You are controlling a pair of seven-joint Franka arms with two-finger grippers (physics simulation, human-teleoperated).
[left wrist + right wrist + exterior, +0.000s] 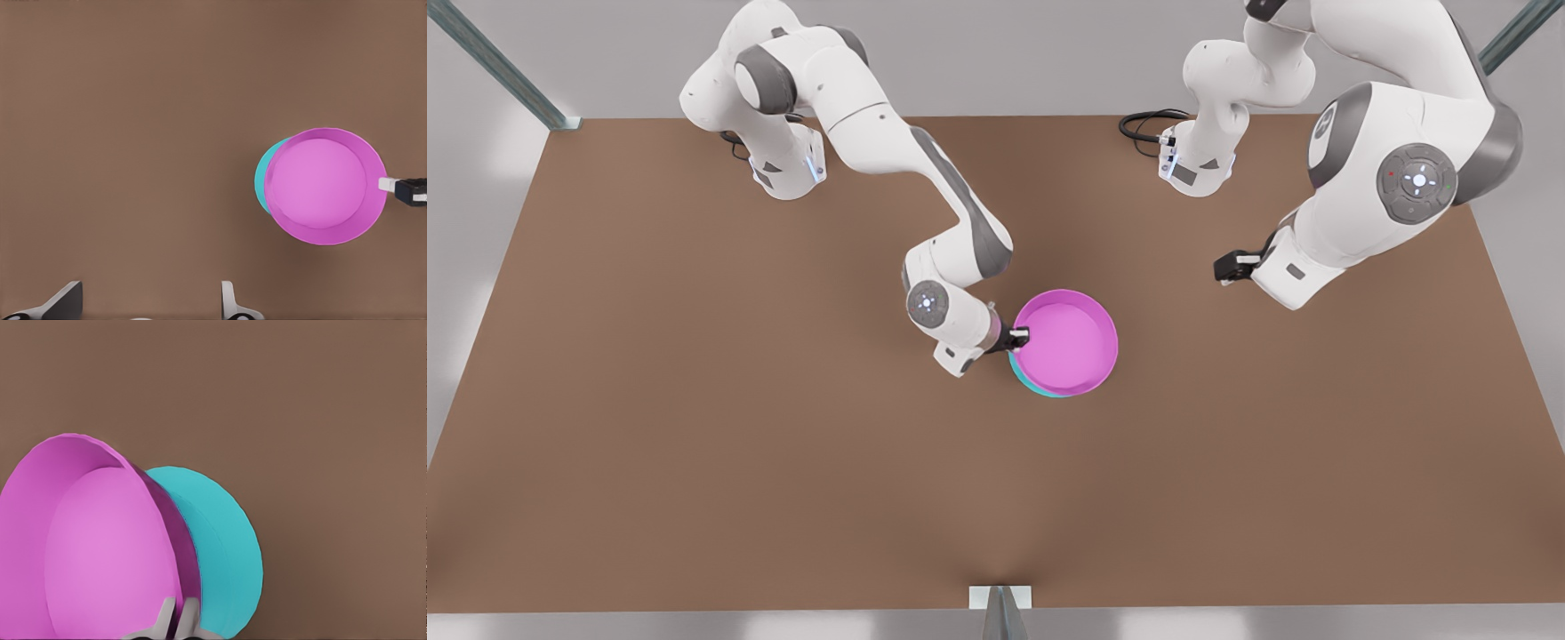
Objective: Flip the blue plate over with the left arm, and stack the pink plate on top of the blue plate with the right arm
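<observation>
The blue plate sits on the brown table [694, 444] in the front view: the pink plate [1069, 342], held above, covers the blue plate [1024, 378]. The right gripper [1021, 336] pinches the pink rim.

The left wrist view shows the left gripper [147, 301] high above, fingers spread.

The right wrist view shows fingers [168, 617] clamping the pink wall.

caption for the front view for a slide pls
Right gripper pinches the pink plate rim, held above the blue plate; left gripper open, hanging aside.
</observation>
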